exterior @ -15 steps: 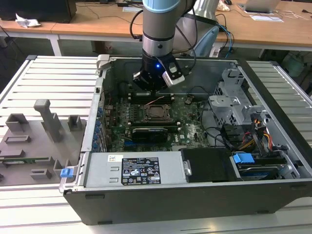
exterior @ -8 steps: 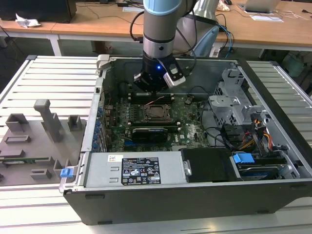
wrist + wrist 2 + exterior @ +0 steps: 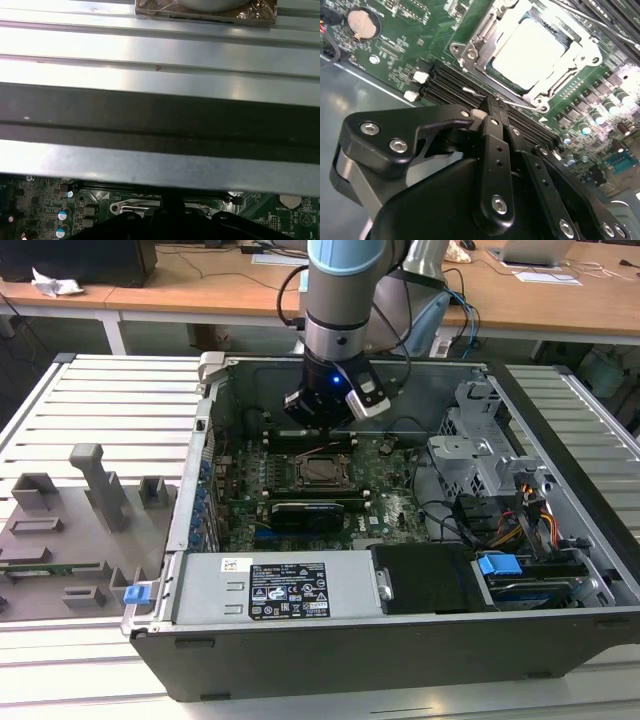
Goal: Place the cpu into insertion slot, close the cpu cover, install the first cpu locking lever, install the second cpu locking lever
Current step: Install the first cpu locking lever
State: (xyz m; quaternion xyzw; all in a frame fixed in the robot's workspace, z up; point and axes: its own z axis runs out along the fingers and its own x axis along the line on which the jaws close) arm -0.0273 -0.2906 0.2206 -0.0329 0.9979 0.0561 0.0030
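One gripper hung low inside the open computer case, just past the far edge of the socket as the exterior view showed it. Its fingers were squeezed together, tips right beside a thin wire lever that ran along the socket's edge, but they were not pinching it. The cpu sat flat in the socket, silver side up, with the cover lying closed around it. To do this step well, I think the lever had to be pushed down slowly and tucked under its hook, not bent. Room was tight: dark memory slots lay just beside the fingers, and the case wall stood close behind the arm. More open room was above the board.
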